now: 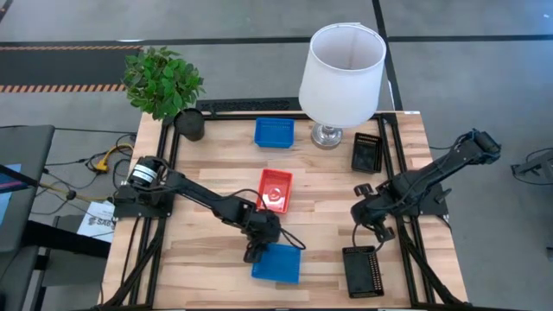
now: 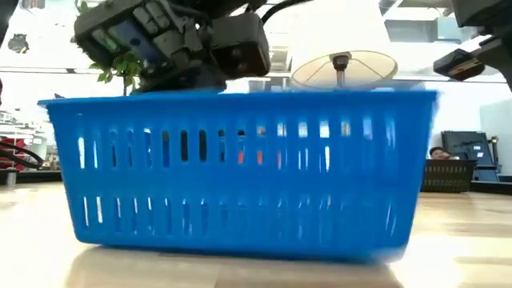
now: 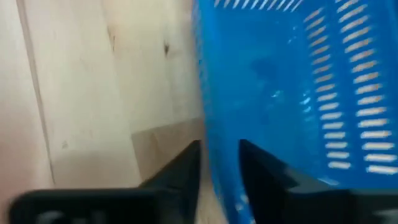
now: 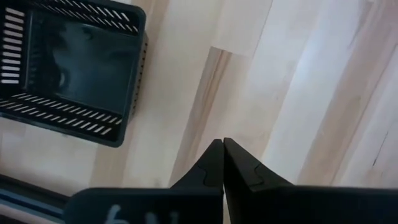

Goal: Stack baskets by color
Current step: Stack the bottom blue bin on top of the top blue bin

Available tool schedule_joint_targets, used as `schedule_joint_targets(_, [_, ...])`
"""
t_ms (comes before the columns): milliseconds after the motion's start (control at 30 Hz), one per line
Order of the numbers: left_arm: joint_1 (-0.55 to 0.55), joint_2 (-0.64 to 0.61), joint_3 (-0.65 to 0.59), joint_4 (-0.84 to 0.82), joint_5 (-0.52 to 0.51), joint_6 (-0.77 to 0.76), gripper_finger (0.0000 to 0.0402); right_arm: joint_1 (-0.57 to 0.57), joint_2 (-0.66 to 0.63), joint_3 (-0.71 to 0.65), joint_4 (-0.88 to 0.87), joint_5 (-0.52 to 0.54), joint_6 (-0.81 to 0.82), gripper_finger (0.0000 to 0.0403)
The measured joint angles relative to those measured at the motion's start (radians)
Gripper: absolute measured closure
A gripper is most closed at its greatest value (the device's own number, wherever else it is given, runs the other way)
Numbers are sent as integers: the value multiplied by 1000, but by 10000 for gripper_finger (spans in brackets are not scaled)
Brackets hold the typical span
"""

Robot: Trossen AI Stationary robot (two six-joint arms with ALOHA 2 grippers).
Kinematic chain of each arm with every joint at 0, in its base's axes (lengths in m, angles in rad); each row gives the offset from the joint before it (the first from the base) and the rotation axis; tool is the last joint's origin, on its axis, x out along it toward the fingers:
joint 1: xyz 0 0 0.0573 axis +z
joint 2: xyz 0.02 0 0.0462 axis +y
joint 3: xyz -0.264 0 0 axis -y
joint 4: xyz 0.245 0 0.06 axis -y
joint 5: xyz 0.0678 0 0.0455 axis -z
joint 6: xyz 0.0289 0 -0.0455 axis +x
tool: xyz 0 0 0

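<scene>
A blue basket (image 1: 278,264) (image 2: 240,176) sits on its bottom near the table's front edge, at the middle. My left gripper (image 1: 255,250) (image 3: 219,146) stands at its left wall, closing on it. A second blue basket (image 1: 274,131) rests at the far middle and a red basket (image 1: 275,188) at the centre. One black basket (image 1: 366,152) lies at the far right, another (image 1: 363,270) (image 4: 74,68) at the near right. My right gripper (image 1: 373,223) (image 4: 222,142) hangs shut over bare wood right of centre, holding nothing. My left gripper has the blue basket's left wall (image 3: 217,174) between its two fingers, one finger (image 3: 180,171) outside and one finger (image 3: 264,171) inside the basket. The fingers come slanting down from the table's left. The basket stands on the table, open side up.
A white lampshade on a metal foot (image 1: 341,73) stands at the far edge, with a leafy plant (image 1: 162,82) and a black pot (image 1: 190,123) at the far left corner. Bare wood lies between the red basket and the right arm.
</scene>
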Motion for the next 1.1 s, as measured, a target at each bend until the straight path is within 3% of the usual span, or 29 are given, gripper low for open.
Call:
schedule_joint_targets(67, [3, 0, 28, -16, 29, 8, 363, -15, 0, 0, 0, 0, -18, 383])
schedule_joint_targets(133, [13, 0, 54, -41, 97, 35, 389, -32, 0, 0, 0, 1, -34, 384])
schedule_joint_targets(333, [55, -74, 67, -183, 198, 131, 400, -72, 0, 0, -1, 1, -50, 389])
schedule_joint_targets(533, [162, -286, 69, -207, 246, 128, 401, -88, 0, 0, 5, 0, -50, 384])
schedule_joint_targets(600, [214, -367, 69, -222, 193, 130, 401, -96, 0, 0, 21, 0, -48, 383])
schedule_joint_targets(700, [305, -453, 69, -269, 9, 181, 401, -114, 0, 0, 52, 0, -28, 386])
schedule_joint_targets(933, [579, -461, 69, -288, -369, 581, 401, -183, 0, 0, 192, 44, 161, 391])
schedule_joint_targets(1000, [664, -454, 67, -251, -402, 711, 401, -200, 0, 0, 226, 55, 241, 390])
schedule_joint_targets(1100, [775, -450, 69, -98, -308, 839, 401, -209, 0, 0, 266, 60, 317, 390])
